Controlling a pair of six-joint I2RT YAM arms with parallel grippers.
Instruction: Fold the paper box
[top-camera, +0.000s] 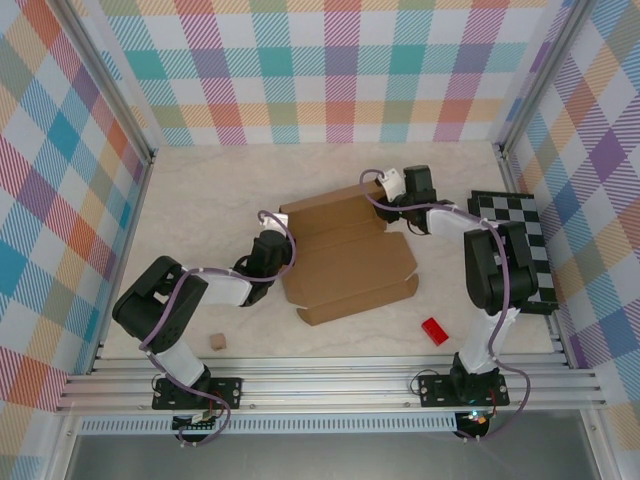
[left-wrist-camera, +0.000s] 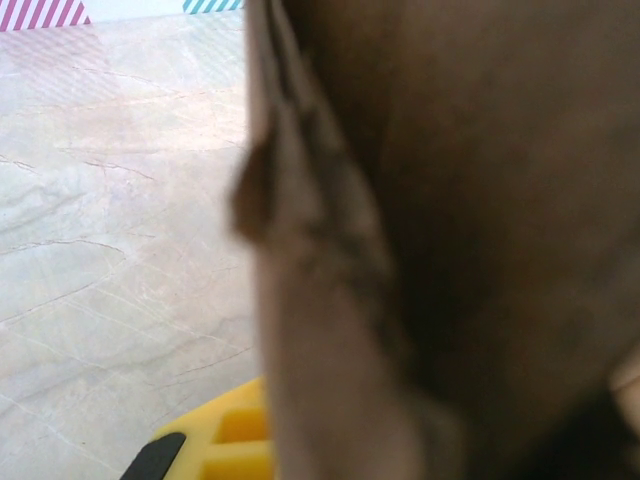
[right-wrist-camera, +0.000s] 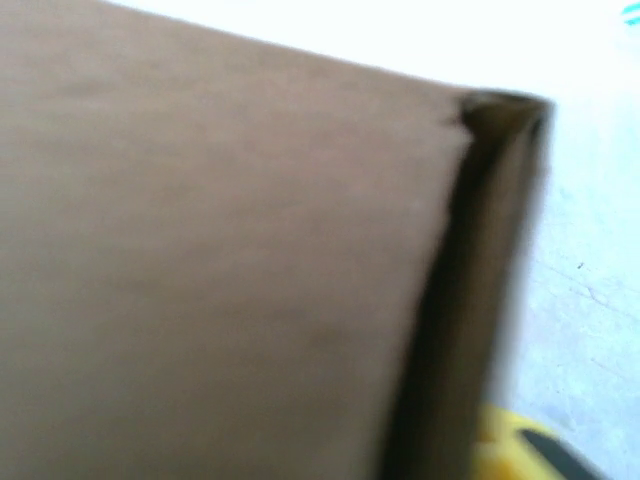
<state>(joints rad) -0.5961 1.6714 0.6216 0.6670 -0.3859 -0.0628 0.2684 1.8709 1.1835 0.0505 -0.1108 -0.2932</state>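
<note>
Box (top-camera: 350, 270) mid-table, flaps not yet closed. Left gripper (top-camera: 283, 250) at its 9 o'clock edge, right gripper (top-camera: 385, 195) at its 1 o'clock corner, probably bracing opposite sides for folding. Finger spread: cannot tell, cardboard crowds both wrist views.

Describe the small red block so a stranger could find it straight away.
On the marble-look table, find the big brown paper box at its middle. Off the box's near right corner, toward the right arm's base, lies the red block. Nothing else on the table is red; the other small piece, a tan cube, sits far left.
</note>
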